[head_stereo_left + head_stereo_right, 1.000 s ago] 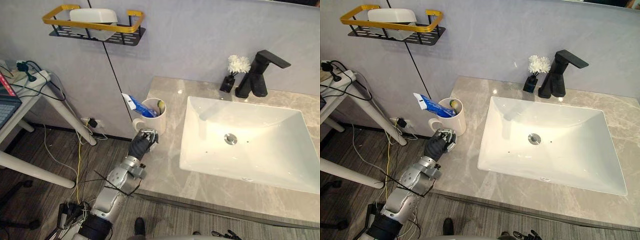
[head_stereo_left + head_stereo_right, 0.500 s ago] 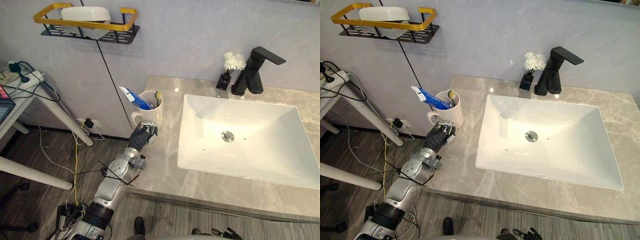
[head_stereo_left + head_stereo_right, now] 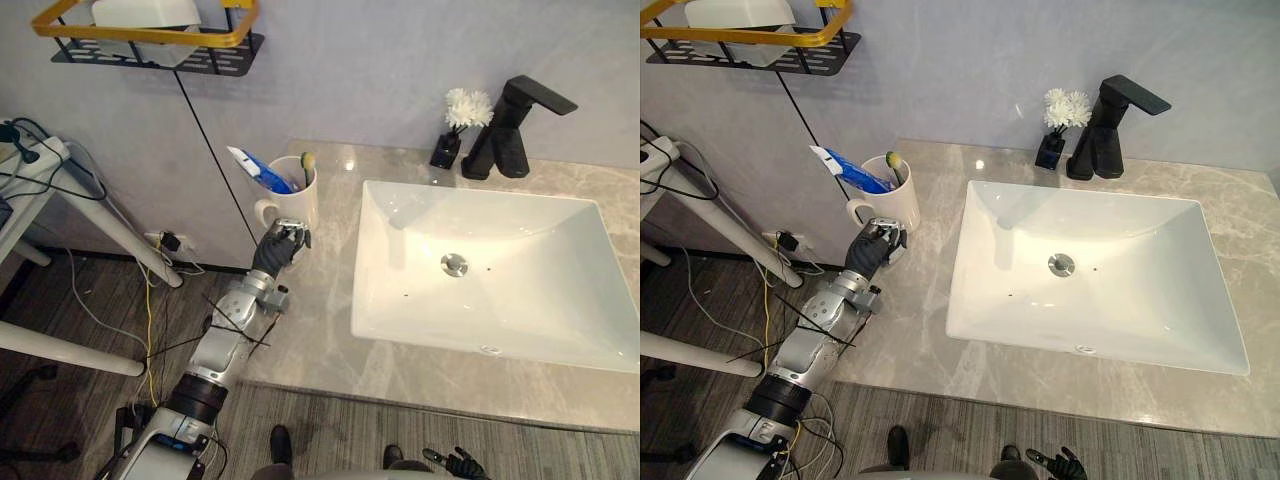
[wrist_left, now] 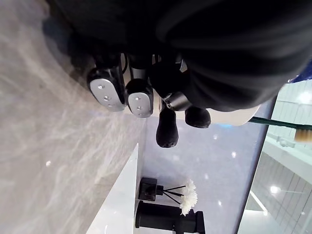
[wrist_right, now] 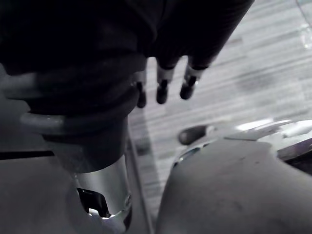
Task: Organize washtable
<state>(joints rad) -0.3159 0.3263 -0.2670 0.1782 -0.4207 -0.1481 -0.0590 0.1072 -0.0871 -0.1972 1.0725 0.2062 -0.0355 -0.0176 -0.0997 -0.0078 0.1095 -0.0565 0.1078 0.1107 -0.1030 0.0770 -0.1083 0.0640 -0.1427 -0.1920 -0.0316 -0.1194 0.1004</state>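
While left hand (image 3: 278, 247) sits at 6 o'clock of white mug (image 3: 296, 200), fingers curled together, gripping nothing, mug stands on counter (image 3: 320, 300) at 10 o'clock of sink (image 3: 400, 240), toothpaste (image 3: 255, 168), toothbrush (image 3: 305, 160) inside. Right hand (image 5: 164, 80) fingers hang straight, relaxed.

Along the upper left, the top edge cuts off the wall shelf (image 3: 150, 42) and the white dish (image 3: 140, 12) on it. The toothpaste tube (image 3: 256, 170) has its lower end hidden inside the mug (image 3: 298, 200). I can't tell whether the left hand (image 3: 277, 248) touches the mug's handle. In the left wrist view its dark cover hides most of the mug.
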